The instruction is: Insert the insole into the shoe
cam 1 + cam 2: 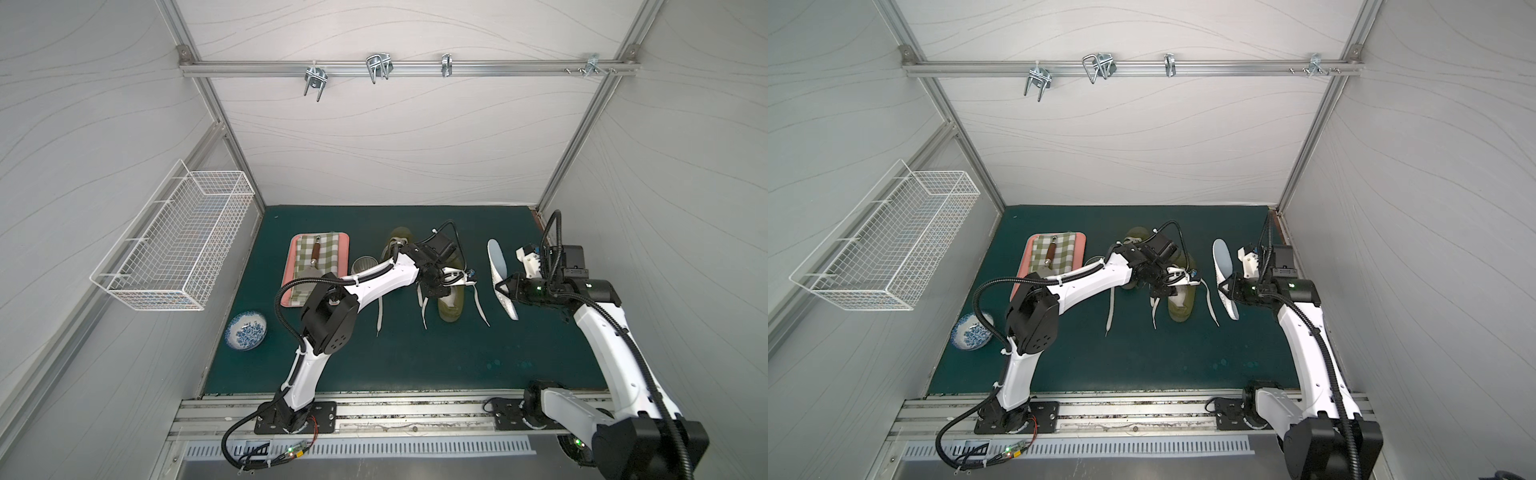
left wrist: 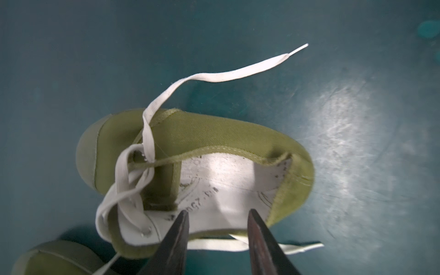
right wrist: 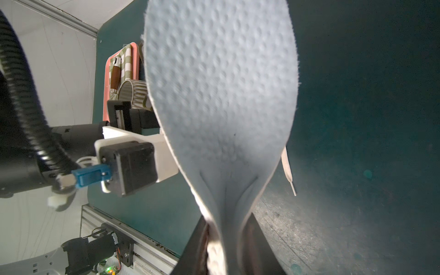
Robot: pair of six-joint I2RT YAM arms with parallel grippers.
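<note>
R gripper [image 3: 223,228] is clamped on the insole [image 3: 221,95] at its narrow end, so the broad part fans out ahead of the fingers, free to lead into the opening (it's creased at the pinch). L gripper [image 2: 217,214]: fingers parted, nothing clamped, tips over the near wall of the shoe [image 2: 214,133], prob. to brace the mouth. Insole not yet inside.
</note>
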